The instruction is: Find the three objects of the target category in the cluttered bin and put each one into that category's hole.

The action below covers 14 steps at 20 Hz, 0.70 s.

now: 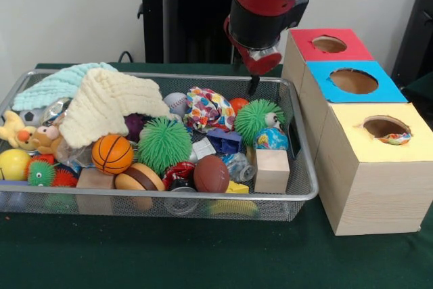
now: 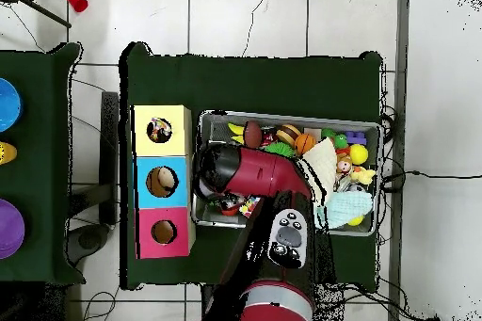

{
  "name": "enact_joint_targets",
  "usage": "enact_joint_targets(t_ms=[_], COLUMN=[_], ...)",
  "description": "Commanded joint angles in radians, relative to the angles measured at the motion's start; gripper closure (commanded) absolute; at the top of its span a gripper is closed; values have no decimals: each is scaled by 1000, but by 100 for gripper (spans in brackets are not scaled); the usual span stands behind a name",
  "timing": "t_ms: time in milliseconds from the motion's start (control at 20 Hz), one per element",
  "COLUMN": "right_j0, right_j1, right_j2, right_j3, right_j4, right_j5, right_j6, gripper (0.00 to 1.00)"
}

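The wire mesh bin (image 1: 169, 76) is full of toys; from overhead it lies right of the boxes (image 2: 282, 116). One white bundle with multicolour spots (image 1: 208, 108) lies at the bin's far middle. Another spotted bundle (image 1: 396, 138) sticks out at the edge of the yellow-surround hole (image 1: 380, 126) in the largest wood box. That hole also shows in the overhead view (image 2: 159, 130). My gripper (image 1: 254, 86) hangs over the bin's far right corner, right of the spotted bundle in the bin and above a green spiky ball (image 1: 257, 118). It holds nothing that I can see. In the overhead view my arm hides it.
Blue-surround box (image 1: 354, 80) and red-surround box (image 1: 329, 44) stand behind the yellow one. The bin also holds a cream knitted cloth (image 1: 111, 103), a second green spiky ball (image 1: 164, 143), a basketball (image 1: 111, 153), a globe ball (image 1: 272, 139) and a wood block (image 1: 272, 170).
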State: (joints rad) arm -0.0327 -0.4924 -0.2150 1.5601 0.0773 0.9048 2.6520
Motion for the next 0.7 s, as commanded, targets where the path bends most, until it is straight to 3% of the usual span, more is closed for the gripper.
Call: enact_joint_targets(t_ms=[50,300,700], right_j0=[-10,-11,47], right_j1=[94,139,181], right_j2=[2,-15,-109], right_j3=[-4,-1,-31], right_j4=[-63,-64,-94], right_j5=[-101,-170,-235], right_j6=[74,83,126], gripper=[0,0,0])
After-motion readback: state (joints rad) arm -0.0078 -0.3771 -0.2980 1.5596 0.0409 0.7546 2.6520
